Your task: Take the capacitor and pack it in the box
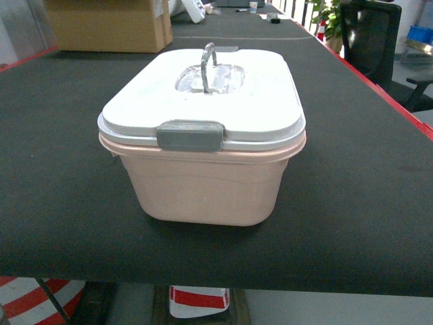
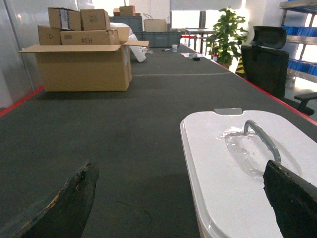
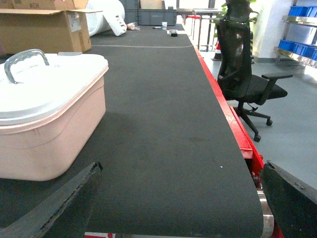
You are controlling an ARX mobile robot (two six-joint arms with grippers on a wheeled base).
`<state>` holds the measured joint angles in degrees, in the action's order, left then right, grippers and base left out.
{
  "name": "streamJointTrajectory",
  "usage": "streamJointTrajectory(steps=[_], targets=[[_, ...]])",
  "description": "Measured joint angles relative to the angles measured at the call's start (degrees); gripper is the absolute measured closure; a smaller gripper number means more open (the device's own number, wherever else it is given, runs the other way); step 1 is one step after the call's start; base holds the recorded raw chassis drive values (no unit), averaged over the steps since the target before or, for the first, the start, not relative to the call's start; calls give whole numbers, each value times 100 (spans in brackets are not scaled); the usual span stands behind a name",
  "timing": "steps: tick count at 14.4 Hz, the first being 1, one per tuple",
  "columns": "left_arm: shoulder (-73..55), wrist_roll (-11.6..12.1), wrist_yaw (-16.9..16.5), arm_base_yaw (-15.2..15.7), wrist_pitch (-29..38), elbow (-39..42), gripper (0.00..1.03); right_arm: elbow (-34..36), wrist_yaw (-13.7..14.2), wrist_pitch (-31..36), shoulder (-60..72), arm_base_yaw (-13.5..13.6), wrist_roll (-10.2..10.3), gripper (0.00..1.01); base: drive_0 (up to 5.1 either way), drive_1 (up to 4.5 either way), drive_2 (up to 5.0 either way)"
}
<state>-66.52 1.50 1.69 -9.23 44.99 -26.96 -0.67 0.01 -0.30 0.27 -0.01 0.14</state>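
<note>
Sitting near the front edge of the bench (image 1: 61, 203), the box (image 1: 206, 189) was closed, its white lid (image 1: 203, 101) held by a grey latch (image 1: 190, 136) on the front rim. No capacitor showed in any view, so the step in hand was judged to be opening the box. Doing that well would mean releasing the latch first, then lifting by the arched grey handle (image 1: 208, 64) rather than prying at the rim, with one hand steadying the tub so it did not slide on the mat.

The left hand (image 2: 178, 198) hung spread and empty, one finger over the bare bench, the other above the lid. The right hand (image 3: 178, 198) was likewise spread and empty, beside the box toward the bench's right edge.

The tub was smooth, pale pink plastic with rounded corners; the lid looked glossy, with a clear recess under the handle. The bench surface was dark, finely ribbed matting edged in red.
</note>
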Motion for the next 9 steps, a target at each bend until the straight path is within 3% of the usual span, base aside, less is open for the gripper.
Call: streamJointTrajectory(steps=[2, 3, 4, 5, 9], targets=[[55, 2, -142, -70, 66, -13, 5, 0, 0, 0, 0, 0, 0, 3, 0, 0, 0], [201, -22, 273, -144, -616, -85, 12, 0, 2, -2, 0, 0, 0, 3, 0, 0, 0], [540, -68, 645, -48, -874, 184, 26, 0, 0, 2, 0, 0, 0, 3, 0, 0, 0], [831, -107, 675, 111, -807, 538, 39, 0, -2, 0, 0, 0, 0, 3, 0, 0, 0], [1727, -118, 352, 420, -772, 1526, 93, 0, 0, 2, 0, 0, 0, 3, 0, 0, 0]])
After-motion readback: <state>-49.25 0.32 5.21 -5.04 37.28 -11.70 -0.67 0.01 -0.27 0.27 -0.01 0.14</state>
